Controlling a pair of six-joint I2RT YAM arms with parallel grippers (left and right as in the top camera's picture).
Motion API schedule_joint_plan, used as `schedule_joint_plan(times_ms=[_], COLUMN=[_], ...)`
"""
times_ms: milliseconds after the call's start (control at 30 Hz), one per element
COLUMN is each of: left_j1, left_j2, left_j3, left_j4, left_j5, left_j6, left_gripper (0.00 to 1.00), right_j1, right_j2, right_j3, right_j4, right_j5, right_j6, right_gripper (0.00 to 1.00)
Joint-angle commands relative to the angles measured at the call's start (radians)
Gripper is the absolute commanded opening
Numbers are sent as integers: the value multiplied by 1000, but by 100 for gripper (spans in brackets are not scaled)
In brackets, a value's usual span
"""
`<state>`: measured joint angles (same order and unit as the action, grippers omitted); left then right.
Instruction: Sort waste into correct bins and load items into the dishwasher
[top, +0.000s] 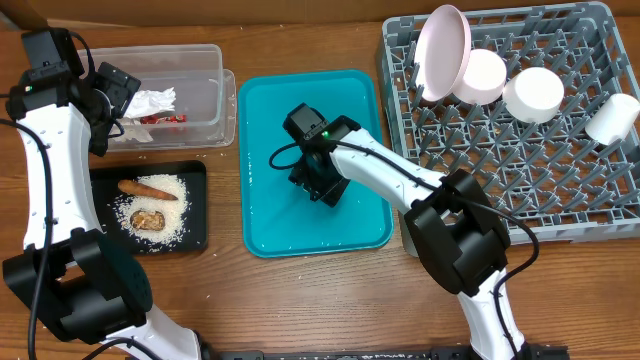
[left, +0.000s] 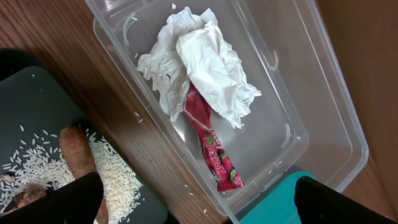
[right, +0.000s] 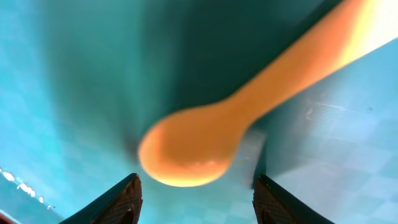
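A yellow-orange plastic spoon (right: 205, 146) lies on the teal tray (right: 62, 93), its bowl at my right gripper (right: 196, 199). The jaws stand open, one on either side, with the bowl between them. From overhead the right gripper (top: 318, 180) is low over the tray's middle and hides the spoon. My left gripper (left: 199, 205) hangs wide open over the near edge of the clear tub (left: 323, 124). That tub holds the crumpled white napkin (left: 199, 62) and the red wrapper (left: 214, 146). The black tray (top: 195, 200) holds rice (top: 170, 205), a carrot (top: 147, 187) and a brown lump (top: 148, 219).
The grey dish rack (top: 520, 190) at the right holds a pale pink dish (top: 443, 50) on edge, two white round dishes (top: 482, 77) (top: 533, 94) and a small white cup (top: 612, 118). Loose rice grains lie on the wood between tub and black tray.
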<state>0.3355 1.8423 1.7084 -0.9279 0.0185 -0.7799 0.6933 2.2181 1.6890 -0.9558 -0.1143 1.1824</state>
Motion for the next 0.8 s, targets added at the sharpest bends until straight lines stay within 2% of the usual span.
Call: schedule_joint_plan(times_ms=[0, 200, 267, 533, 567, 767], left_j1=[-3, -3, -3, -3, -3, -3], left_j2=[2, 2, 2, 2, 2, 2], left_j3=[9, 9, 9, 9, 9, 9], left_j4=[1, 1, 1, 1, 1, 1], left_j5=[-3, -3, -3, -3, -3, -3], left_j6=[-9, -9, -9, -9, -9, -9], left_gripper=[100, 100, 100, 100, 100, 100], right_j1=[-6, -29, -39, -68, -69, -74], right_j2=[17, 17, 17, 7, 1, -38], right_j3=[-46, -46, -46, 9, 24, 70], right_j4=[-14, 10, 34, 40, 32, -58], right_j5=[80, 117, 117, 113, 114, 156], right_j6=[19, 23, -24, -402, -508, -940], right_gripper=[60, 60, 61, 66, 67, 67])
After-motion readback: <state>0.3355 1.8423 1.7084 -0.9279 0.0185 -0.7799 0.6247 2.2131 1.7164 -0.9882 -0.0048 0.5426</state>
